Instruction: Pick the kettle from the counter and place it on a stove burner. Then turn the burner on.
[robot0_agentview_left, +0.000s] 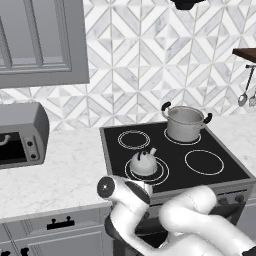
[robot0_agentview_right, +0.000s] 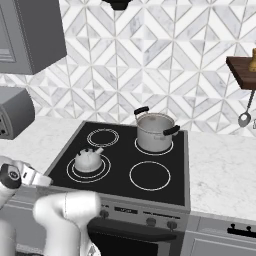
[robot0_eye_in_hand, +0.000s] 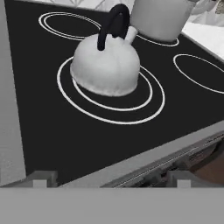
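1. Kettle (robot0_agentview_left: 144, 164) sitting upright on the stove burner (robot0_agentview_left: 161, 176), the largest double-ring circle at the front left of the black cooktop (robot0_agentview_left: 227, 176); seen also from the right base view at kettle (robot0_agentview_right: 87, 160) on stove burner (robot0_agentview_right: 102, 172).
2. In the hand view, kettle (robot0_eye_in_hand: 106, 66) resting on the inner ring of the stove burner (robot0_eye_in_hand: 154, 105), set a little toward the ring's far left, black arched handle up and spout pointing away toward the steel pot (robot0_eye_in_hand: 159, 17).
3. Hand (robot0_eye_in_hand: 109, 179) open, two light grey fingertips spread wide apart at the bottom of the hand view, gripping nothing, hanging low before the cooktop's front edge and apart from the kettle.
4. Steel pot (robot0_agentview_left: 185, 123) with two black side handles on the rear right ring, well apart from the kettle.
5. Smaller double ring (robot0_agentview_left: 133, 139) at rear left and single ring (robot0_agentview_left: 204, 162) at front right both bare.
6. White marble tabletop (robot0_agentview_left: 65, 170) left of the cooktop, carrying a grey toaster oven (robot0_agentview_left: 22, 134) against the wall.
7. Control knobs (robot0_agentview_right: 150, 221) along the stove's front panel below the glass.
8. Ladle (robot0_agentview_right: 245, 118) hanging under a wooden shelf (robot0_agentview_right: 242, 67) at the right.
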